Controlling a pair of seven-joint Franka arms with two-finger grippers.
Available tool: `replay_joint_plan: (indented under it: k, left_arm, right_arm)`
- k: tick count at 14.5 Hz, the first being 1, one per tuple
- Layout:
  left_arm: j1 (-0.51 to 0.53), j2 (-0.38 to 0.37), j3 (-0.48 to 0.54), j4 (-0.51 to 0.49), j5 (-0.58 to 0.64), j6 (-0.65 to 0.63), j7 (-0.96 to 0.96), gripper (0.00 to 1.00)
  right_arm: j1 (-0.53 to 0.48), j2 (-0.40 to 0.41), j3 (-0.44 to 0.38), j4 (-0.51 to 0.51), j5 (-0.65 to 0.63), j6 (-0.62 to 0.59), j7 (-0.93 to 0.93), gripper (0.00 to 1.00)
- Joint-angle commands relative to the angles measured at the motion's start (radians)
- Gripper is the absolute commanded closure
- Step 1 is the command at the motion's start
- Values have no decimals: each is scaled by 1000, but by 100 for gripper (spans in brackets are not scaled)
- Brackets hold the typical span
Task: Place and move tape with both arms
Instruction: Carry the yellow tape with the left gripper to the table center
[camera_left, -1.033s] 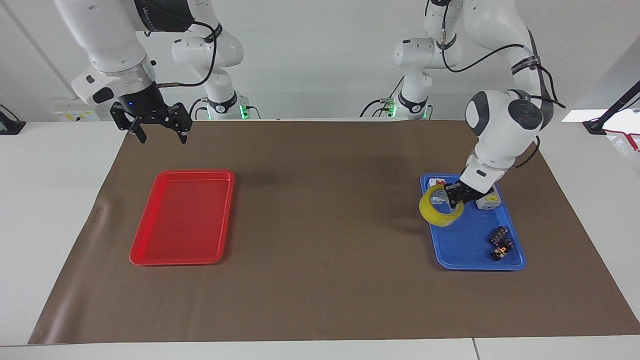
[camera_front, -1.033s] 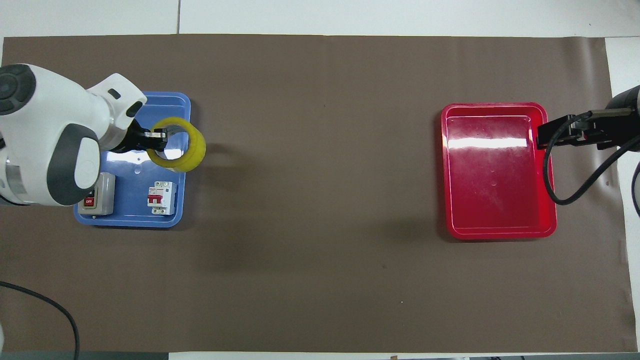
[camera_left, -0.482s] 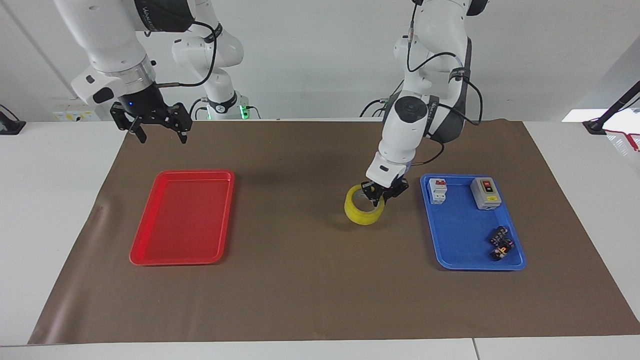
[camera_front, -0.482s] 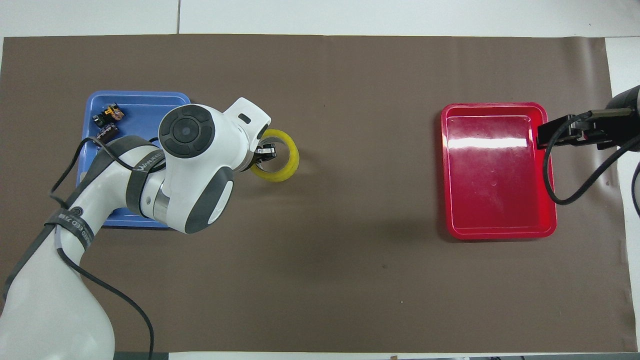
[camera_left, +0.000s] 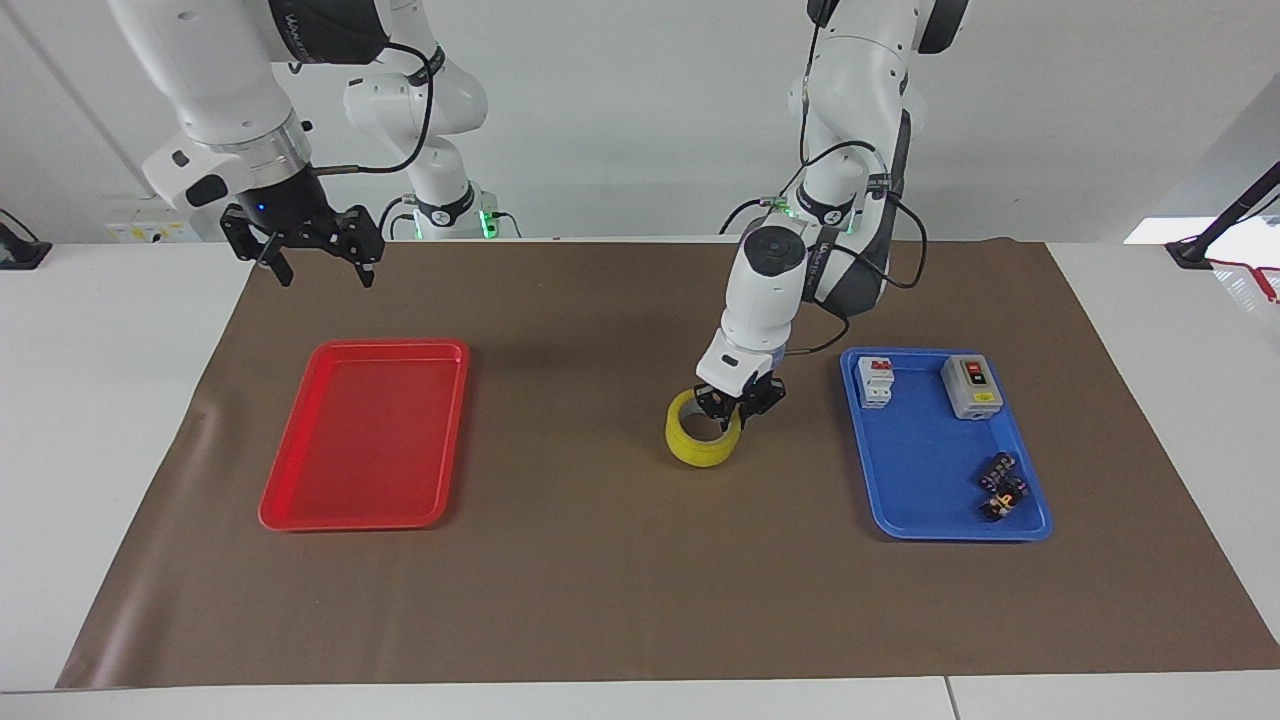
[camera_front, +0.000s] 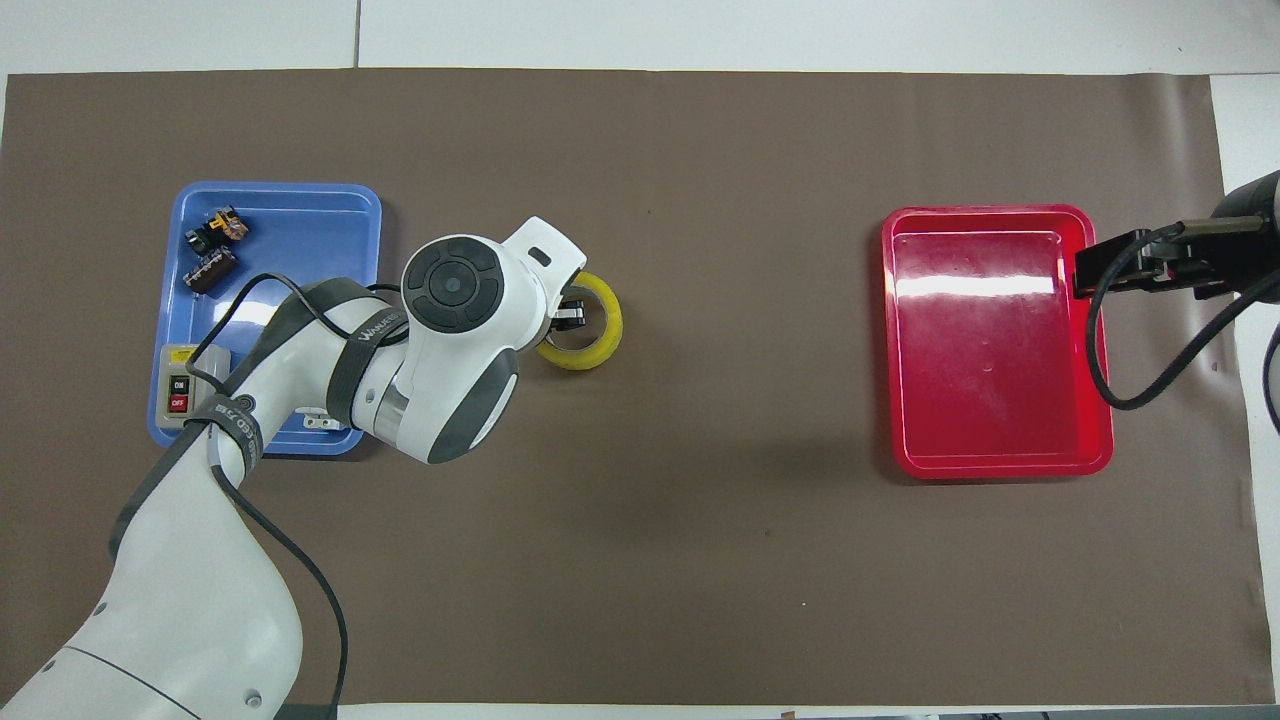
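Observation:
The yellow tape (camera_left: 700, 440) (camera_front: 592, 340) hangs just above the brown mat, between the two trays and closer to the blue one. My left gripper (camera_left: 737, 405) (camera_front: 568, 318) is shut on the roll's rim on the side toward the blue tray, one finger inside the ring. The left arm's wrist hides part of the roll in the overhead view. My right gripper (camera_left: 322, 272) (camera_front: 1085, 275) hangs open and empty above the mat's edge by the red tray (camera_left: 365, 432) (camera_front: 1000, 340), where the right arm waits.
The blue tray (camera_left: 930, 470) (camera_front: 300, 230) holds a white-and-red switch block (camera_left: 874, 381), a grey on/off button box (camera_left: 970, 386) (camera_front: 182, 385) and small dark connectors (camera_left: 1002, 486) (camera_front: 212, 252). The red tray is bare inside.
The left arm carried the tape out of the blue tray toward the middle of the mat and lowered it, with the gripper still shut on it. The right arm has not moved.

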Motion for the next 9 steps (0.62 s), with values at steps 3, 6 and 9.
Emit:
replay_joint_plan:
  k: [3, 6, 9]
  left_arm:
    - [-46, 19, 15, 12, 45, 15, -33, 100]
    - [-51, 19, 14, 10, 45, 13, -38, 100]
    - [-58, 17, 12, 7, 45, 9, -94, 37]
  right_arm:
    - [-7, -19, 4, -22, 13, 7, 8, 0]
    - [-9, -19, 4, -22, 13, 7, 5, 0]
    - [-10, -19, 4, -22, 13, 7, 5, 0]
